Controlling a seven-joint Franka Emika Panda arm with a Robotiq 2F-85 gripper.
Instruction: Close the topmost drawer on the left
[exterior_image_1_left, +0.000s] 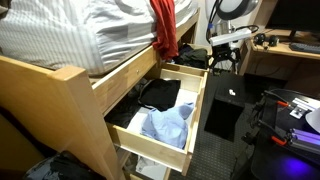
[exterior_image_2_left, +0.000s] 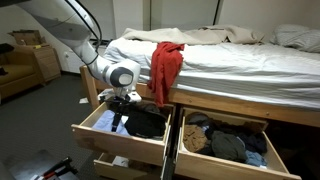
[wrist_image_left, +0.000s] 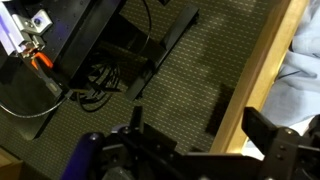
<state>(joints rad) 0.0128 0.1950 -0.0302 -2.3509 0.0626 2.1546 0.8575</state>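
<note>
The topmost left drawer (exterior_image_2_left: 108, 141) under the bed stands pulled out, with black clothing (exterior_image_2_left: 146, 122) inside. In an exterior view it is the near wooden drawer (exterior_image_1_left: 188, 74). My gripper (exterior_image_2_left: 120, 108) hangs just in front of this drawer, and shows by its far end in an exterior view (exterior_image_1_left: 222, 56). In the wrist view the gripper (wrist_image_left: 200, 130) is open and empty. The drawer's light wooden front board (wrist_image_left: 255, 75) runs between its two black fingers, close to the right one, above the carpet.
The right drawer (exterior_image_2_left: 262, 165) is also open, full of blue and dark clothes (exterior_image_1_left: 165, 125). A lower left drawer (exterior_image_2_left: 122, 163) sticks out slightly. A red cloth (exterior_image_2_left: 165, 62) hangs off the bed. Black gear and cables (wrist_image_left: 95, 75) lie on the carpet, near a black box (exterior_image_1_left: 225, 112).
</note>
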